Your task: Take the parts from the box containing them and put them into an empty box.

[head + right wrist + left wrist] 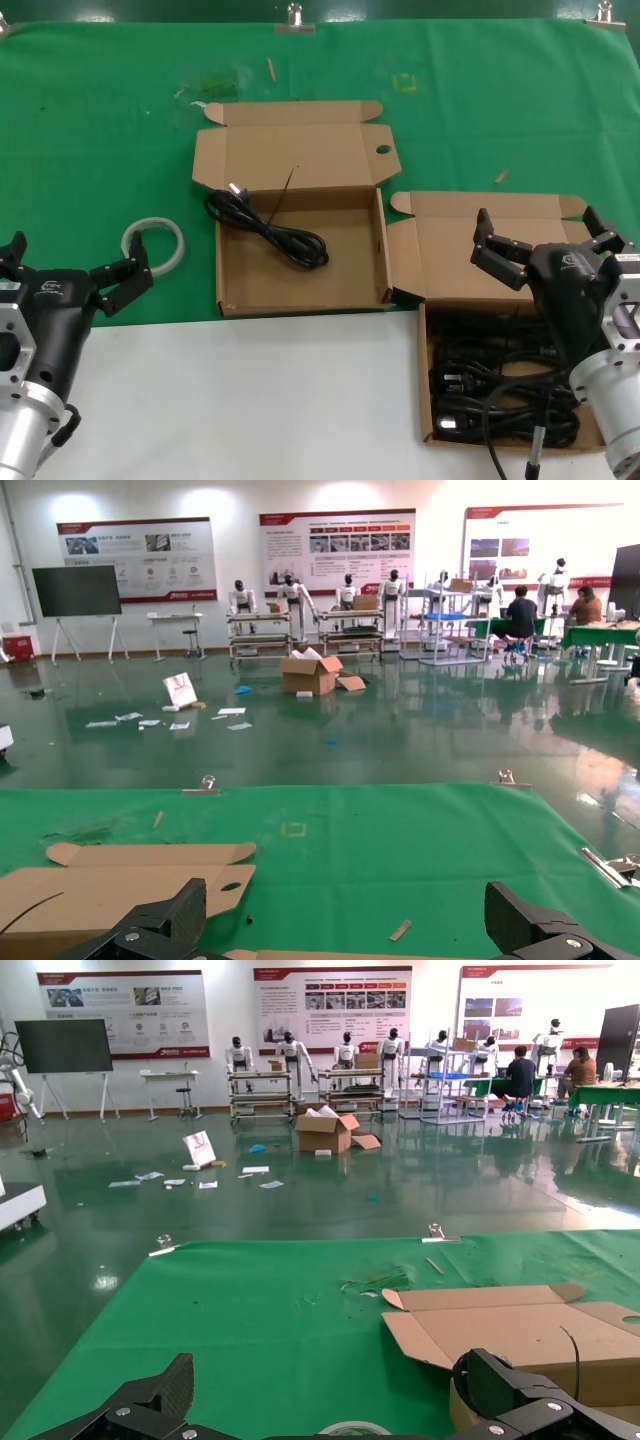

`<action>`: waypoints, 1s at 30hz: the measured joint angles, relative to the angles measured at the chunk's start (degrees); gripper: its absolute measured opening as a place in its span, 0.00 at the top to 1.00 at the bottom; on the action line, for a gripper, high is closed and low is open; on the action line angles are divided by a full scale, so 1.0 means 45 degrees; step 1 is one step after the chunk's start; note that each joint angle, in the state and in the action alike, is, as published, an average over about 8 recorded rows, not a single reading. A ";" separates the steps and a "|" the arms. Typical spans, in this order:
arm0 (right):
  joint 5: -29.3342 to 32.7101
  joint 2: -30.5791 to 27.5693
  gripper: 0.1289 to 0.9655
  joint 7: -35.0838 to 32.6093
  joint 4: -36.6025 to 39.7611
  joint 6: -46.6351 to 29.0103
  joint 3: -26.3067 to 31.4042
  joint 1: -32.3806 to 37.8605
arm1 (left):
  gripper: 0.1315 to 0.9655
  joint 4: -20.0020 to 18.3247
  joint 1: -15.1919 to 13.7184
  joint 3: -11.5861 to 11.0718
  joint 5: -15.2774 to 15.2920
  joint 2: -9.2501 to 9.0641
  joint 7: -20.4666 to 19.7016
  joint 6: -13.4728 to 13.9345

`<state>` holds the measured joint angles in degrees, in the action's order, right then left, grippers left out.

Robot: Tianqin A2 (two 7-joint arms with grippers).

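Observation:
The box containing the parts (pixel 425 390) sits at the right, lid open, with a tangle of black power cords (pixel 500 385) inside. My right gripper (pixel 540 228) hovers over its rear part, open, with nothing between its fingers (pixel 170 915). The other box (pixel 228 290) stands open in the middle, and one black cord (pixel 268 228) lies in its left half, plug toward the lid. That box's lid (pixel 120 880) (pixel 500 1325) shows in both wrist views. At the lower left my left gripper (pixel 78 258) is open and holds nothing, apart from both boxes.
A pale tape ring (pixel 155 243) (pixel 355 1427) lies on the green cloth just beyond my left gripper. The near part of the table is white (pixel 250 400). Small scraps (pixel 501 176) and metal clips (pixel 295 17) lie toward the far edge.

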<state>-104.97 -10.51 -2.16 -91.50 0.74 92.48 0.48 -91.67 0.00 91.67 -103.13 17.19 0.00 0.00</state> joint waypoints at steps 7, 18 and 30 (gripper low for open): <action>0.0000 0.0000 0.00 0.0000 0.0000 0.0000 0.0000 0.0000 | 0.00 0.0000 0.0000 0.0000 0.0000 0.0000 0.0000 0.0000; 0.0000 0.0000 0.00 0.0000 0.0000 0.0000 0.0000 0.0000 | 0.00 0.0000 0.0000 0.0000 0.0000 0.0000 0.0000 0.0000; 0.0000 0.0000 0.00 0.0000 0.0000 0.0000 0.0000 0.0000 | 0.00 0.0000 0.0000 0.0000 0.0000 0.0000 0.0000 0.0000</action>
<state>-104.97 -10.51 -2.16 -91.50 0.74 92.48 0.48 -91.67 0.00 91.67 -103.13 17.19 0.00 0.00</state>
